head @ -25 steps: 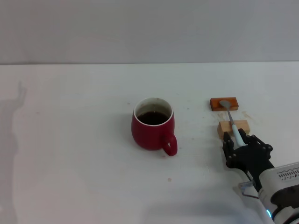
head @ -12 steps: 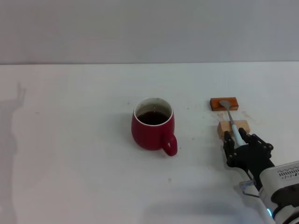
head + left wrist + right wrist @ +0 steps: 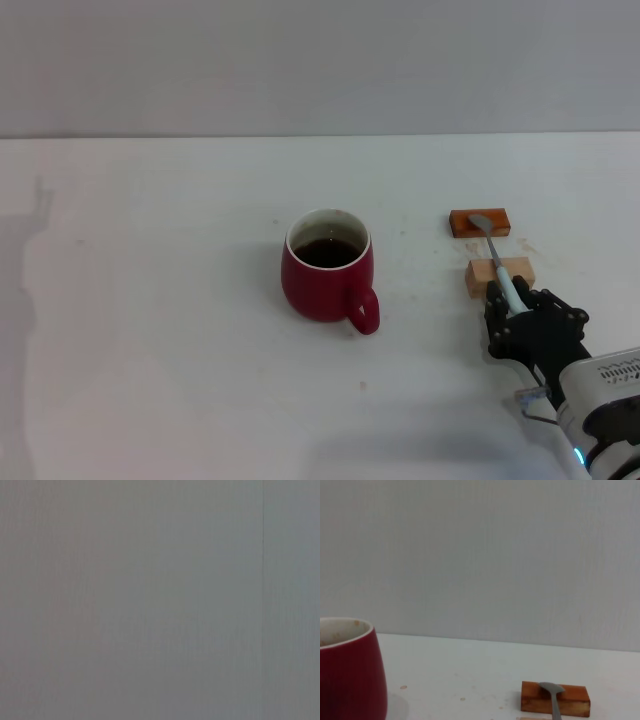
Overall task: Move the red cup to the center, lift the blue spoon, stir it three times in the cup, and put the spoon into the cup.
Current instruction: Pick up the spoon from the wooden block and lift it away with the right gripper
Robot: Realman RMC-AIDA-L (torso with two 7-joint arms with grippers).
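The red cup (image 3: 327, 265) stands upright in the middle of the white table, holding dark liquid, its handle turned toward the front right. It also shows in the right wrist view (image 3: 347, 672). The blue spoon (image 3: 498, 258) lies across two small blocks to the cup's right, its grey bowl on the orange-red block and its pale blue handle over the tan block. The spoon's bowl shows in the right wrist view (image 3: 551, 689). My right gripper (image 3: 516, 304) sits low at the near end of the spoon's handle. My left gripper is out of view.
The orange-red block (image 3: 480, 222) and the tan wooden block (image 3: 498, 274) carry the spoon, right of the cup. The orange-red block also shows in the right wrist view (image 3: 555, 699). A grey wall stands behind the table. The left wrist view shows only plain grey.
My right gripper has shifted slightly to the right and toward me along the spoon's handle. The cup and the spoon have not moved.
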